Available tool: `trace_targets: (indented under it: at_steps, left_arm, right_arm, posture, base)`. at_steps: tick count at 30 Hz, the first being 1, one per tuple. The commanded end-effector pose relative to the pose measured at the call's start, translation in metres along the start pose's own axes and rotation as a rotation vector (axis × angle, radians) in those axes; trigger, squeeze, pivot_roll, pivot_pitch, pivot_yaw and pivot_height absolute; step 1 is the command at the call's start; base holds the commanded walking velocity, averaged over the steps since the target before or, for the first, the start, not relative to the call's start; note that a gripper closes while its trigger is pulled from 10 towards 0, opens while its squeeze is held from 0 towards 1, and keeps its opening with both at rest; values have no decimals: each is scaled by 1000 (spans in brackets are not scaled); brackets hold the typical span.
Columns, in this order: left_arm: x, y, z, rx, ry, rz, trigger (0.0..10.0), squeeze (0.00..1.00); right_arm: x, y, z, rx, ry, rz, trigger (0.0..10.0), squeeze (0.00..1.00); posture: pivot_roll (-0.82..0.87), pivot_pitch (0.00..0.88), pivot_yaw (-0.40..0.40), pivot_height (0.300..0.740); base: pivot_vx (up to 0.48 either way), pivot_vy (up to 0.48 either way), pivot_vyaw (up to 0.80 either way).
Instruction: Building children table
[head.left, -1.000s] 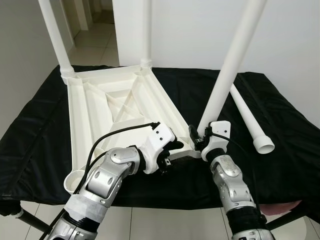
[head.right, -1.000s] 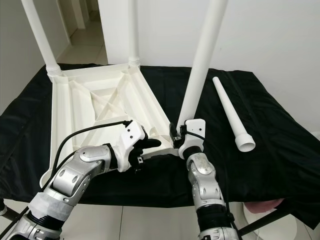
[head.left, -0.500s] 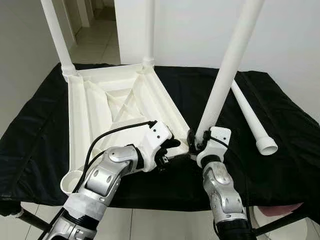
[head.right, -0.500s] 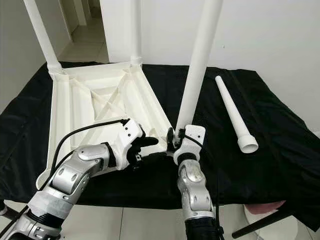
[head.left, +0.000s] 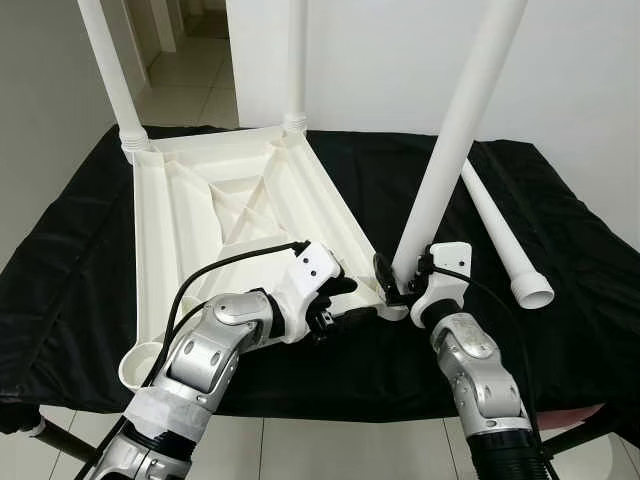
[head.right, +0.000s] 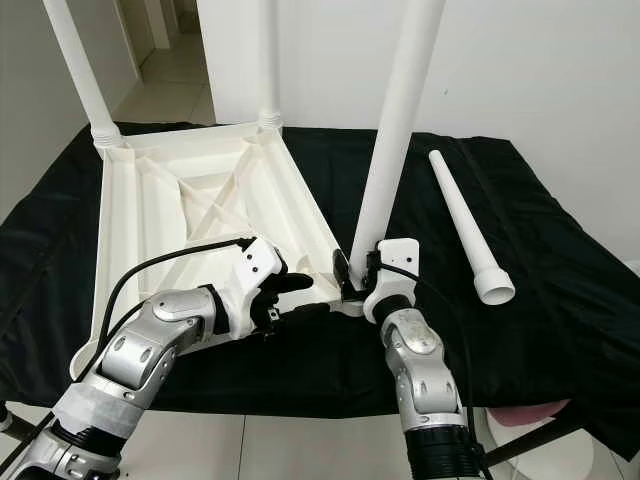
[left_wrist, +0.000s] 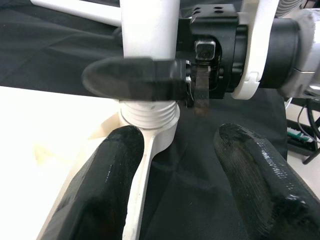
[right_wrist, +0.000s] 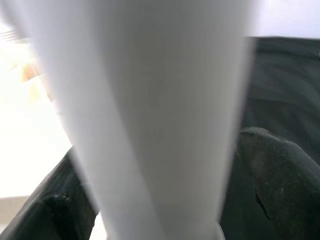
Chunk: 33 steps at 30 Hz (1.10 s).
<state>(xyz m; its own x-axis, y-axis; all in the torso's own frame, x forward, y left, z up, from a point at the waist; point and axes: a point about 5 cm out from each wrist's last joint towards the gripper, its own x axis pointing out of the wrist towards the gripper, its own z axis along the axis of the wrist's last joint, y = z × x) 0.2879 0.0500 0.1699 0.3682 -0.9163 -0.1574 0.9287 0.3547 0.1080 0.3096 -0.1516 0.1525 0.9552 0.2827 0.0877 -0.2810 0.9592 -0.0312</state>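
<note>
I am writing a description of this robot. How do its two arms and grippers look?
Both arms are jointed silver metal shells. Each wrist carries a white housing, and a black cable loops over the left arm and along the right arm. The left gripper and right gripper have long, rounded black fingers.

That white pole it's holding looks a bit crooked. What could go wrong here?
The tilted leg that the right gripper clamps near its threaded base may cross-thread or pop out of the corner socket. The upturned tabletop could slide on the black cloth, since the left gripper merely steadies its edge.
</note>
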Motion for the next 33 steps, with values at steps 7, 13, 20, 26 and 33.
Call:
trace_targets:
  at_steps: [7,13,20,26,33]
  left_arm:
    - [1,5,1,12,5,69,10000,0]
    - [2,6,3,18,2,64,10000,0]
    - [1,6,3,18,1,69,10000,0]
    - [0,5,2,19,4,72,10000,0]
    - [1,5,3,23,6,63,10000,0]
  right_arm:
    - [9,-6,1,-79,7,194,10000,0]
    - [21,-7,-3,-110,34,318,10000,0]
    - [23,-1,-15,-101,91,460,1098,0]
    - [20,-3,-24,-88,120,491,0,0]
    - [18,-7,-32,-75,136,474,9608,0]
  posture:
    - [28,38,-7,740]
    - [35,33,-8,740]
    - [46,28,-11,740]
    - [56,24,-12,740]
    - [53,14,-6,740]
  base:
    - [0,0,0]
    - [0,0,0]
    - [0,0,0]
    - [0,0,0]
    - [0,0,0]
